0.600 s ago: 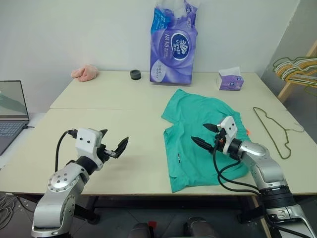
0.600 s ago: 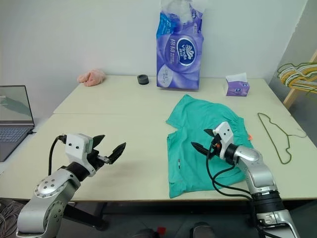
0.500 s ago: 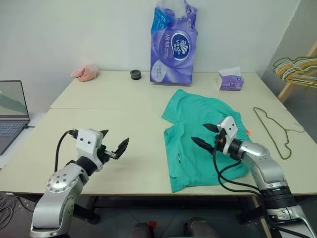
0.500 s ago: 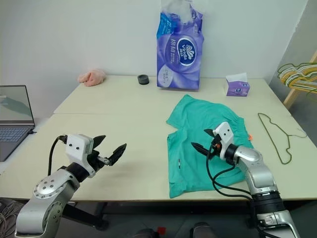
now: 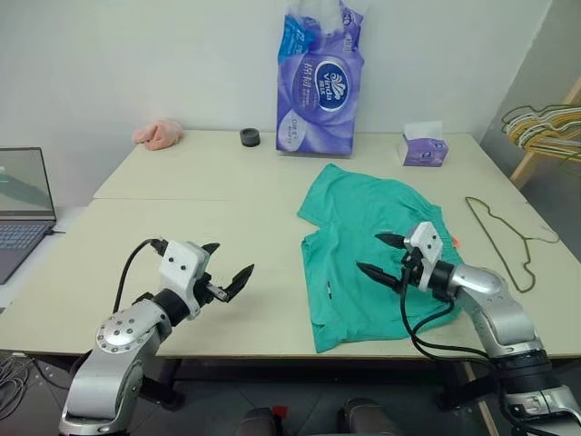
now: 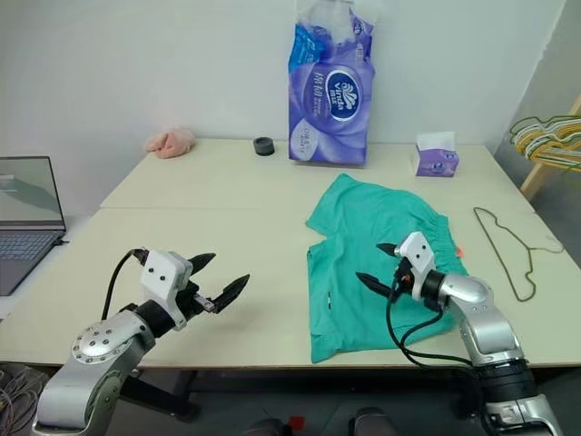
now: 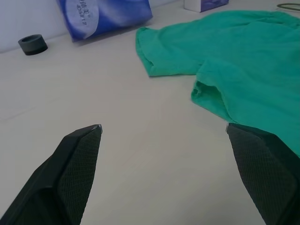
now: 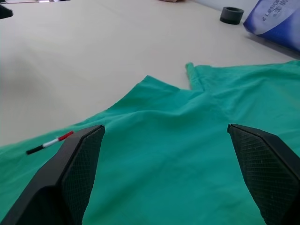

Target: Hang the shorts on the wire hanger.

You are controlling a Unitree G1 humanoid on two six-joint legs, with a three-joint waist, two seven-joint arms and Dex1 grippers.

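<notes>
The teal-green shorts [image 5: 354, 213] lie flat on the right half of the table, with a small orange tag at the waistband on their right. The thin wire hanger [image 5: 491, 238] lies flat on the table to the right of the shorts, apart from them. My right gripper [image 5: 368, 252] hovers open well above the middle of the shorts [image 8: 187, 154], pointing left, with nothing between its fingers. My left gripper [image 5: 231, 259] stands open over bare table left of the shorts [image 7: 234, 61], pointing toward them and holding nothing.
A tall purple tissue pack [image 5: 318, 77], a small tissue box [image 5: 420, 148], a black ring [image 5: 249, 136] and a pink cloth [image 5: 157, 133] sit along the back of the table. A laptop [image 5: 23, 204] stands at far left. More hangers [image 5: 545, 127] hang on a rack at far right.
My left gripper has shifted a little to the right, toward the shorts. The right gripper has barely moved. Both stay open.
</notes>
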